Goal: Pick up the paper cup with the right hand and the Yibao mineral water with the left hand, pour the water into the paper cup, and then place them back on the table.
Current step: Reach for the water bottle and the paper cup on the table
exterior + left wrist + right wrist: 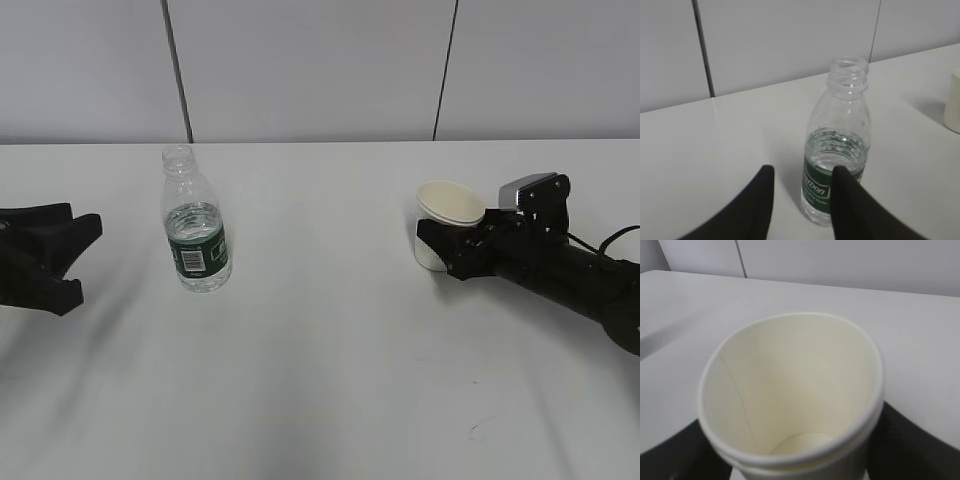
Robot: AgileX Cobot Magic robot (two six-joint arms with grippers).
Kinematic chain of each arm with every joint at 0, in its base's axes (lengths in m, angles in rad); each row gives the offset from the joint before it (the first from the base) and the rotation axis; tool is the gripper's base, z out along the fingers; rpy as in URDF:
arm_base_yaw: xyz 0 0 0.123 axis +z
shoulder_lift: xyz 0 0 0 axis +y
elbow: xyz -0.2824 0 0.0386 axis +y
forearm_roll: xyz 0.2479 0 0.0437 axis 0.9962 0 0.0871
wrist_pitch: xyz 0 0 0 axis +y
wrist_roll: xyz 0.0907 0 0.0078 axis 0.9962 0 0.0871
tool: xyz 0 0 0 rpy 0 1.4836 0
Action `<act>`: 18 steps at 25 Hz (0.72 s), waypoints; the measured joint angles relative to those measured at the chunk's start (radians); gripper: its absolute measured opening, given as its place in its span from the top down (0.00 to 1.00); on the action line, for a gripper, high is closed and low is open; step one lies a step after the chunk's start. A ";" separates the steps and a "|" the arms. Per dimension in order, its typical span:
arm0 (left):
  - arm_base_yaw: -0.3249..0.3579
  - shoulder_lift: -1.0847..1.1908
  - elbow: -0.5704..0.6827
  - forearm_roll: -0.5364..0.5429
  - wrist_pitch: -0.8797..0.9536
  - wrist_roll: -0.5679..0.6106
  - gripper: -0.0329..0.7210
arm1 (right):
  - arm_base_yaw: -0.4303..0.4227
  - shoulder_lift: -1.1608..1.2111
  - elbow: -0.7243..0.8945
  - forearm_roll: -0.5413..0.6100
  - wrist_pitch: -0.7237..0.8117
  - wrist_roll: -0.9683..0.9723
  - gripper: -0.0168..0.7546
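Exterior view: we see the Yibao mineral water [196, 222] standing upright and capless on the left part of the table [320, 380], roughly half full. The left hand [62, 262] sits near it but apart, fingers partly spread and holding nothing. On the right, the paper cup [445, 222] leans in the right hand [442, 252], whose fingers flank its lower wall.

Left wrist view: the right one of the two dark fingers [752, 205] overlaps the bottle's label [817, 186] without touching it. We judge the bottle light, thin-walled and slick; we would take hold at the labelled band, below the water line, and squeeze gently so that no water is driven out of the open neck.

Right wrist view: the empty cup [790, 390] fills the frame, a finger [910, 440] on each side against its wall. Whether the grip is firm, we cannot tell. We judge the cup very light and easily crushed; hold it low, where the base stiffens it.
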 joint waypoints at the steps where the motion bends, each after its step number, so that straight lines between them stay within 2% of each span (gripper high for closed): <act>1: 0.000 0.033 0.000 0.002 -0.040 0.000 0.63 | 0.000 0.000 0.000 0.000 0.000 0.000 0.29; 4: 0.000 0.115 0.000 0.003 -0.114 -0.001 0.63 | 0.000 0.000 0.000 0.000 0.000 0.001 0.29; 9: 0.000 0.199 -0.001 0.003 -0.126 -0.001 0.61 | 0.000 0.000 0.000 0.000 -0.002 0.001 0.29; 11: 0.000 0.208 -0.001 0.003 -0.128 -0.001 0.52 | 0.000 0.000 0.000 0.000 -0.002 0.001 0.29; 15: 0.000 0.209 -0.009 0.006 -0.130 -0.001 0.16 | 0.000 0.000 0.000 -0.001 -0.002 0.001 0.29; 18: 0.000 0.218 -0.041 0.036 -0.131 -0.001 0.06 | 0.000 0.000 0.000 -0.001 -0.002 0.001 0.29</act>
